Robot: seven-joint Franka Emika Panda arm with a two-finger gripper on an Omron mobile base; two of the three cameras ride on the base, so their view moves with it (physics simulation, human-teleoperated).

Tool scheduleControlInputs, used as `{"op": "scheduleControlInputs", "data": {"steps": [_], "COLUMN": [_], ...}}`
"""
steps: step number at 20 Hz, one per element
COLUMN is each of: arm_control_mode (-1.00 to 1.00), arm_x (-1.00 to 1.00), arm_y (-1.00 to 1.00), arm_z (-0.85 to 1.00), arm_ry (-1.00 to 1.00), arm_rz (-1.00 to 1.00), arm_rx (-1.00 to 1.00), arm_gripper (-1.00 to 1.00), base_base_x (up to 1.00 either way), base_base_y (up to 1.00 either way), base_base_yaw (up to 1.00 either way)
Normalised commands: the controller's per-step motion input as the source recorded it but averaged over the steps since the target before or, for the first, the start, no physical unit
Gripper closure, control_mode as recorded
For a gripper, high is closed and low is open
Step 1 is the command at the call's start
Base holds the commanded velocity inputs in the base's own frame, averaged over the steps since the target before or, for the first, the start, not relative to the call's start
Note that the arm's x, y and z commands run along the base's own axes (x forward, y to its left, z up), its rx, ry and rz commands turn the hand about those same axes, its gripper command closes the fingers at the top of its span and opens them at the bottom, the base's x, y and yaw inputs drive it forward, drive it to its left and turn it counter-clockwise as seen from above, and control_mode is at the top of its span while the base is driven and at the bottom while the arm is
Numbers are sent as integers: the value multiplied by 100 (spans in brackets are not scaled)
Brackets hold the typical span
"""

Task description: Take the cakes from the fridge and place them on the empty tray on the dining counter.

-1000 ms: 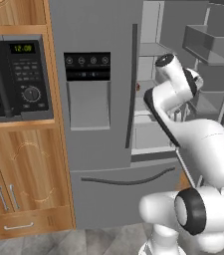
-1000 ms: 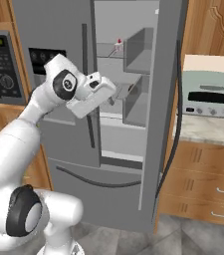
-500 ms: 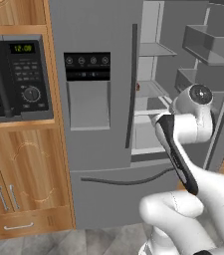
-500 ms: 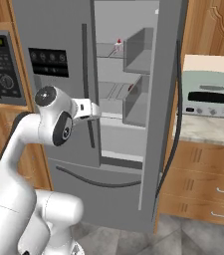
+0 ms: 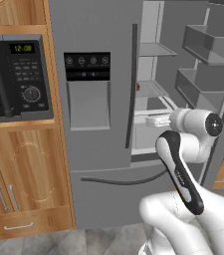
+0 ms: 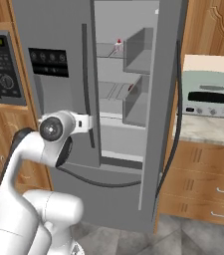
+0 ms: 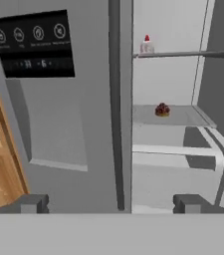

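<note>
The dark brown-red round cake [image 7: 162, 110] sits on the middle grey shelf [image 7: 183, 117] inside the open right half of the fridge [image 5: 98, 149], toward the shelf's left side and about midway between its front and back edges. The white slice with the cherry [image 7: 146, 46] stands one shelf higher [image 7: 183, 54], also at the left end, almost straight above the round one. In the right base view the white slice [image 6: 117, 46] shows on the upper shelf and a red speck that is probably the round cake [image 6: 130, 87] on the one below.

From the gripper [image 7: 111, 203], in the hand view, both cakes lie ahead, deeper into the fridge, and above and to the right of the midline between the fingertips [image 7: 34, 203]. That midline falls on the closed left door's dark vertical handle [image 7: 114, 99], so the gripper faces the door edge rather than the opening. The round cake is the nearer and lower of the two, so it looks the easier first target; the move would call for a shift to the right and up, then a reach inward over the shelf.

The round cake has no clear long axis and can be taken from any side. The slice is too small here to tell which way its wedge points.

The gripper has its jaws spread wide and holds nothing. In the left base view the gripper [image 5: 158, 120] is level and aimed at the closed left door's edge, well short of the cakes.
</note>
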Motion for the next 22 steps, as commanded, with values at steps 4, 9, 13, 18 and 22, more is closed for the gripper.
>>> {"op": "scheduleControlInputs", "data": {"steps": [4,9,13,18,22], "arm_control_mode": [-100,-100,-100,-100,-100], "arm_x": [1,44,68,74,61], "arm_y": [39,1,0,0,0], "arm_z": [27,7,1,0,0], "arm_ry": [0,18,22,9,0], "arm_rz": [-2,-10,-10,-7,-3], "arm_rx": [2,-2,-2,0,0], "arm_gripper": [-100,-100,-100,-100,-100], "base_base_x": [0,0,0,0,0], "base_base_y": [0,0,0,0,0], "base_base_yaw": [0,0,0,0,0]}}
